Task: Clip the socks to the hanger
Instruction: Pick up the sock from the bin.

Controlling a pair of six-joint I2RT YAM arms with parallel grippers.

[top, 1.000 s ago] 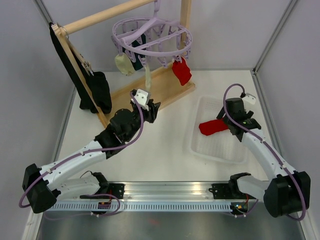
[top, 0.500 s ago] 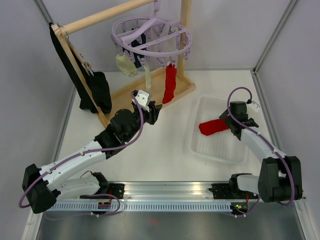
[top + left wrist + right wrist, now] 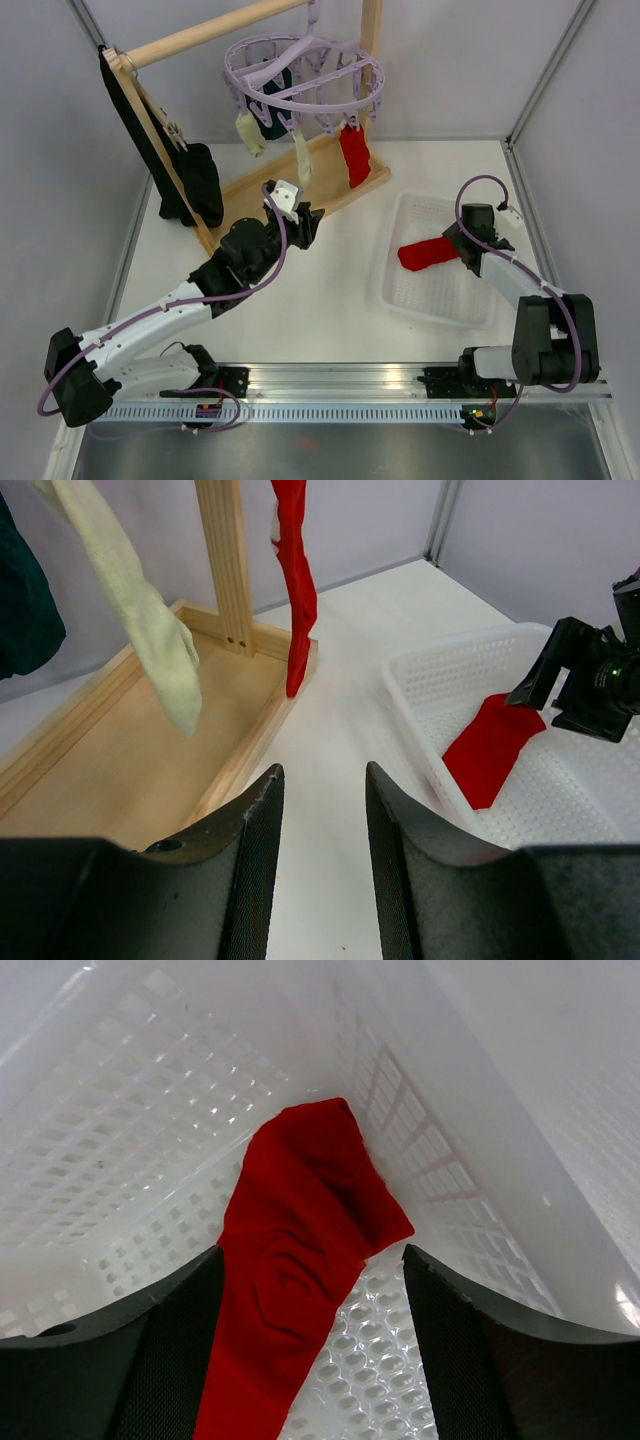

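White desk (image 3: 330,300) with grey walls around it carries a wooden rack (image 3: 300,185) toward its far left corner and a white perforated basket (image 3: 440,295) near its right edge. From the rack hangs the lavender hanger (image 3: 300,97), with a red sock (image 3: 354,155), two cream socks (image 3: 302,158) and a dark teal sock (image 3: 272,115) already clipped to it. One more red sock (image 3: 428,252) lies loose in the basket, across its middle. The right end effector (image 3: 315,1360) hangs just over that sock with its fingers wide apart on either side of it and nothing gripped. The left end effector (image 3: 320,860) sits mid-desk near the rack's base, its fingers part-way apart and empty. The sock looks light, limp and thin, so it will likely droop from any grip and slide little on the plastic. A pinch on the raised fold near its end should give enough fabric, with a free edge left for a clip. The right wrist view shows the sock's creases and its end resting against the basket wall. Only the overhead view shows the hanger's rings and clips. The left wrist view shows the hung socks dangling above the rack's base.
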